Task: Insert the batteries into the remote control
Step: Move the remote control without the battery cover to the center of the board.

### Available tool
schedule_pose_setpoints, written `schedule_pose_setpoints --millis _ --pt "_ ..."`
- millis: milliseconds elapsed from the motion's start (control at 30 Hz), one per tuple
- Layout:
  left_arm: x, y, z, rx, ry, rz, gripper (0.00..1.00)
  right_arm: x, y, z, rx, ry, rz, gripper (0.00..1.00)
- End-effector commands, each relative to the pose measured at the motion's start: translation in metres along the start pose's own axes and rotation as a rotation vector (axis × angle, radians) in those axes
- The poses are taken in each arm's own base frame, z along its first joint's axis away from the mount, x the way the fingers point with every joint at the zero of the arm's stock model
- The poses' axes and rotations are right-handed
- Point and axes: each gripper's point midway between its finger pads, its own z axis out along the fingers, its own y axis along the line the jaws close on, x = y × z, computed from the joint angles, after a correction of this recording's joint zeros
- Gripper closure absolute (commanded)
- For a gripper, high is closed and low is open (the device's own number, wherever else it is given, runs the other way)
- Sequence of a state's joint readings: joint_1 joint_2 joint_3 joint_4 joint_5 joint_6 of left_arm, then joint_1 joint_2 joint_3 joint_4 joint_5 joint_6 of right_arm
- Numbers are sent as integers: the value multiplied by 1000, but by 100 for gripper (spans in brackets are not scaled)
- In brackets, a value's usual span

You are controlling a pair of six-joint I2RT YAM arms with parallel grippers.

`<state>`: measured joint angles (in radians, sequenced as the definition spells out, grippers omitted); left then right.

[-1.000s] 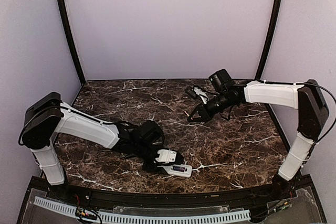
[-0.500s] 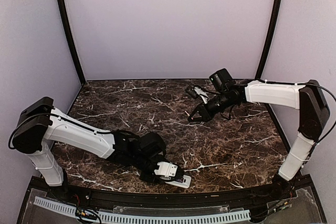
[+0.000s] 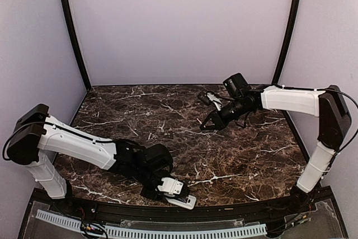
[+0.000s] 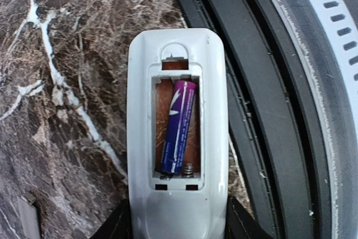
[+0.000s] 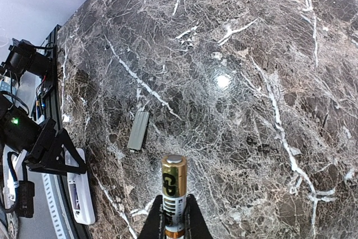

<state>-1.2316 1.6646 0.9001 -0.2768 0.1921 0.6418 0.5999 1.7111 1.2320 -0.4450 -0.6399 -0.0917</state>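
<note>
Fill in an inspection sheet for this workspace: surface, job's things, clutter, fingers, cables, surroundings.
surface: dark veined marble table.
job's things: remote control back-up at the near edge, compartment open, one battery lying slanted inside; second battery held above the table.
clutter: flat grey piece loose on the table.
grippers: left gripper has its fingers clamped on the remote control; right gripper shut on the second battery.
cables: black cable loops beside the right arm.
surroundings: lilac walls, black corner posts.
</note>
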Motion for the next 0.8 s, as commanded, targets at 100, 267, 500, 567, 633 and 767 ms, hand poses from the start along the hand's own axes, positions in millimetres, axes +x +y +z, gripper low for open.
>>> schedule_pose_setpoints --millis 100,267,500,567,633,767 --pt "-9 -43 -10 218 -68 -174 100 -11 6 -7 -26 -34 -6 100" --pt "-9 -30 -5 164 -76 -233 98 -10 8 -6 -43 -33 7 100" --pt "15 1 4 -29 17 -250 95 -12 9 -8 -42 -34 33 100" --pt "17 3 7 -45 23 -249 93 -9 9 -7 -40 -19 63 100" --pt "17 3 8 -46 23 -245 84 -4 9 -5 -40 -4 91 100" --pt "16 0 9 -31 14 -238 64 4 16 -2 -45 18 121 100"
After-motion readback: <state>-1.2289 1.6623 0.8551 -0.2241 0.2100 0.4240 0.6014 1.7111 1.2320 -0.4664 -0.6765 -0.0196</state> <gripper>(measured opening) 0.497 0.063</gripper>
